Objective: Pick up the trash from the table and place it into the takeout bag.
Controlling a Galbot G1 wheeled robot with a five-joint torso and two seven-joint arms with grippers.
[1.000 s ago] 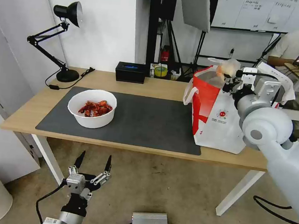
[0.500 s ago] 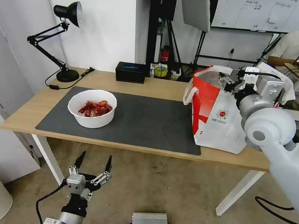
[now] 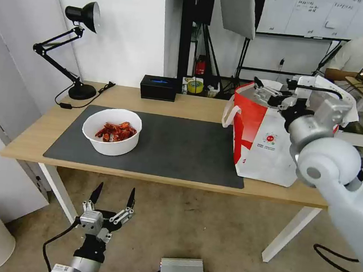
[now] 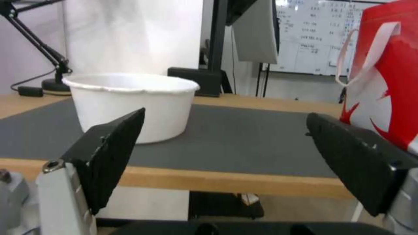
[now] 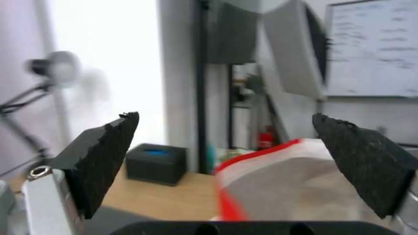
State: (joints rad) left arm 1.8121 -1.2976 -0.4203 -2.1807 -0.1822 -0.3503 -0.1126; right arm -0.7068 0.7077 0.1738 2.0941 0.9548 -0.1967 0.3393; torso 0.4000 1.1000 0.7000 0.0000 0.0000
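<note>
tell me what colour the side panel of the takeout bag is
Red, on the takeout bag; clearest in the head view.

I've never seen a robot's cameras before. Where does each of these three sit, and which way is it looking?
Head view: high on the robot, looking down at the table; both arms show, left gripper low, right gripper over the takeout bag.
Left wrist view: just above table height, facing the bowl between open fingers.
Right wrist view: above the bag's mouth, facing the back wall.
All three share the bag.
</note>
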